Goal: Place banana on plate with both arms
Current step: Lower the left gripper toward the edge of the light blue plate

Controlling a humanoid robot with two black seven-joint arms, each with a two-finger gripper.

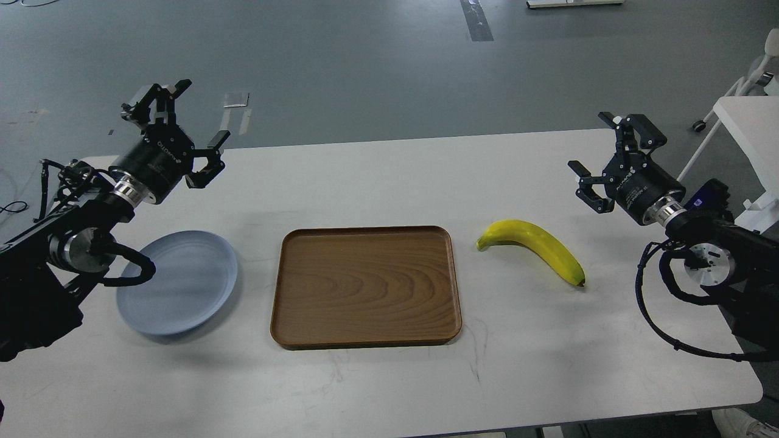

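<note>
White table (377, 176), wooden tray (365, 286) between banana (535, 248) and plate (179, 283)

1. The white table (377, 176) lay bare along its far strip, from one gripper to the other.
2. The brown tray (365, 286) filled the middle, between plate (182, 286) and banana (535, 246), its low rim the only raised edge there.
3. Open tabletop surrounded the banana on all sides.
4. The left arm's elbow and cable (131, 267) overlapped the plate's left edge.
5. The near strip of table stood bare.
</note>
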